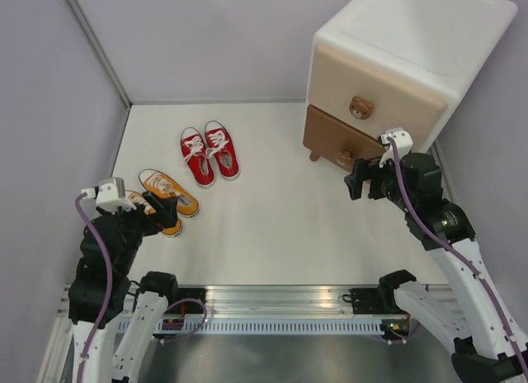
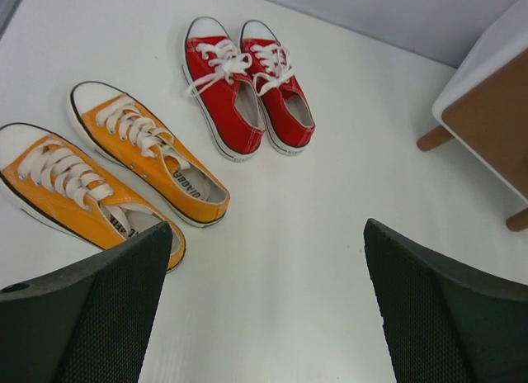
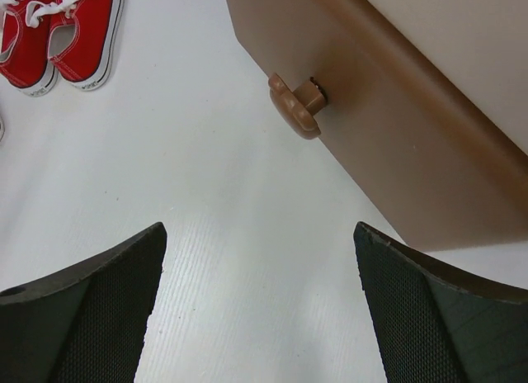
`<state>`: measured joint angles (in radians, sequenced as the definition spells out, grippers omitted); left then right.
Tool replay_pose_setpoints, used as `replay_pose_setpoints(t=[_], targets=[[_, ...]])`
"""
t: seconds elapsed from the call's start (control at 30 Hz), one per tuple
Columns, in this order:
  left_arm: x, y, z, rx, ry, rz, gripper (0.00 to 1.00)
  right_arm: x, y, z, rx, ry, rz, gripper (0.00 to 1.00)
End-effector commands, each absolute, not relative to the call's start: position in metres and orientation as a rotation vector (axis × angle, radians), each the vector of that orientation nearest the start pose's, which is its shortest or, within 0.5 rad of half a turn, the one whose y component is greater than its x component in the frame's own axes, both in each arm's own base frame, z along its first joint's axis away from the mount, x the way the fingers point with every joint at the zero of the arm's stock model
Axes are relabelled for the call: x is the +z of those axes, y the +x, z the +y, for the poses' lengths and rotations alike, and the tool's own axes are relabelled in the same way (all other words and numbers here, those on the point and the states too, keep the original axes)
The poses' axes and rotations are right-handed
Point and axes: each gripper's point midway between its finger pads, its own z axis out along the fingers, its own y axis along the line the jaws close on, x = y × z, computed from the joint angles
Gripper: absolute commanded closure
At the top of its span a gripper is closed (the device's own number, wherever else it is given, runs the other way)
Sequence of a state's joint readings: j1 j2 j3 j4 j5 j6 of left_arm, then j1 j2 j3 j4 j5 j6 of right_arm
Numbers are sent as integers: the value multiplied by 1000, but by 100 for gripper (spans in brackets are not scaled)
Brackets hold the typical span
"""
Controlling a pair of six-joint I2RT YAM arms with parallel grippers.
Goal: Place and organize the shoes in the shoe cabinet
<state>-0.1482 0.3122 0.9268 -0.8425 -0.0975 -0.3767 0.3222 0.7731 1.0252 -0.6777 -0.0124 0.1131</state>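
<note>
Two red shoes (image 1: 197, 157) (image 1: 222, 149) lie side by side at the back left, toes away from me; the left wrist view shows them too (image 2: 219, 90) (image 2: 280, 90). Nearer lie two orange shoes (image 1: 168, 192) (image 2: 148, 152) (image 2: 66, 189), one partly under my left gripper (image 1: 167, 211), which hangs open and empty (image 2: 266, 226). The shoe cabinet (image 1: 412, 53) stands at the back right with both drawers shut: beige upper drawer (image 1: 346, 82), brown lower drawer (image 3: 396, 135). My right gripper (image 1: 353, 178) (image 3: 260, 228) hovers open just in front of the lower drawer's knob (image 3: 295, 105).
Grey walls (image 1: 49, 111) close in the white tabletop (image 1: 272, 210) on the left, back and right. The cabinet's short feet (image 2: 433, 138) rest on the table. A metal rail (image 1: 280, 304) carrying both arm bases runs along the near edge.
</note>
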Motion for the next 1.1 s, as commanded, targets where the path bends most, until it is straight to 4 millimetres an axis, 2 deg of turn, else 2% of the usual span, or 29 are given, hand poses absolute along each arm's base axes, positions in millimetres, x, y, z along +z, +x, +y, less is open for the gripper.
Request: replay_pose_setpoints(t=[0.0,0.07,0.13,0.17,0.2,0.27,0.3,0.37,0.5,0.63,0.77,1.07], targets=[[285,190,-42,-359,-205,1796,0,290,267,111,357,-293,1932,2],[268,202,-45,-352,-189,1838,0,290,276,114,344,-299,1923,5],[262,213,-50,-363,-159,1848,0,288,285,121,335,-318,1923,9],[251,216,-51,-350,-142,1871,0,286,289,121,308,-324,1923,11],[247,219,-51,-339,-132,1876,0,282,292,129,303,-357,1932,12],[236,225,-49,-315,-112,1883,0,278,299,127,229,-376,1935,12],[233,226,-48,-304,-116,1881,0,274,303,133,218,-386,1944,12],[227,227,-49,-316,-114,1872,0,269,311,127,117,-423,1947,12],[228,226,-47,-299,-105,1858,0,257,326,121,6,-451,1958,14],[227,228,-42,-272,-123,1856,0,246,340,119,-59,-452,1974,26],[227,228,-40,-261,-129,1856,0,229,348,123,-69,-485,1981,29],[224,229,-42,-268,-125,1870,0,212,362,126,-121,-537,1988,34]])
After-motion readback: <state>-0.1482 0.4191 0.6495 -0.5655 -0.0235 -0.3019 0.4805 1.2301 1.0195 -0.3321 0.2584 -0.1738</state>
